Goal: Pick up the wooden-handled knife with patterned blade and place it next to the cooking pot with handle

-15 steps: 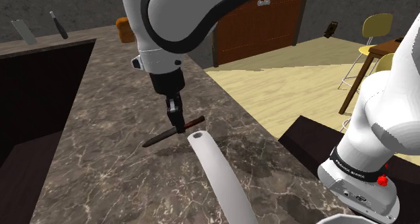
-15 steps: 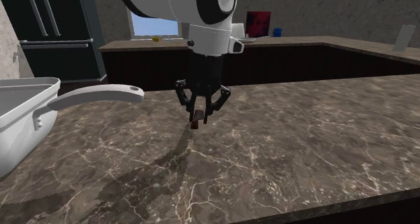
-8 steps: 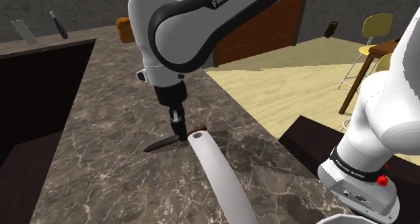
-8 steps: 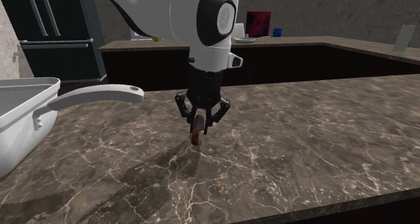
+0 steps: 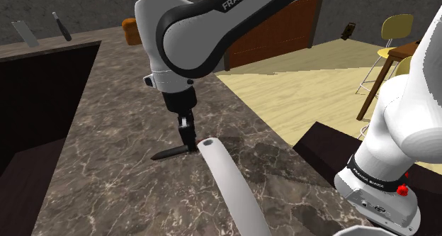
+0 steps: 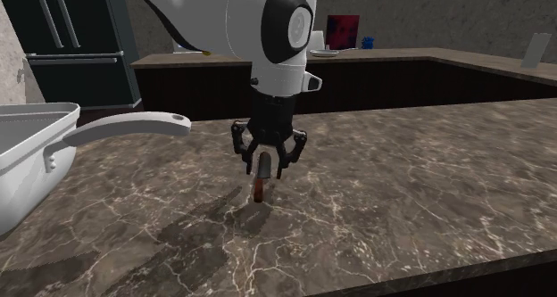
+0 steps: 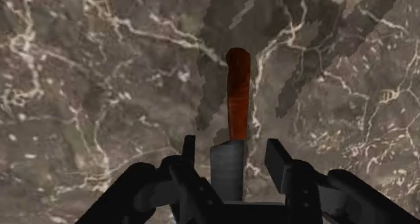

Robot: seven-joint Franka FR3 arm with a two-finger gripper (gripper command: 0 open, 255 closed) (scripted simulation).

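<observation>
Tool (image 7: 231, 147), fingers apart, straddles the knife (image 7: 237, 88) in wrist view; shoulder view adds pot handle (image 5: 227, 185) beside it.

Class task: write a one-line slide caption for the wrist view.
Open gripper straddles the blade of a brown-handled knife lying on the dark marbled counter.

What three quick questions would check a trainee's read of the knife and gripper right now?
1. True or false: the gripper clasps the knife.
2. The knife's handle is: A white, B reddish-brown, C blue.
3. What does the long white handle beside the knife belong to?
Key: 1 false, the fingers stand apart from the blade; 2 B; 3 the pot.
</observation>
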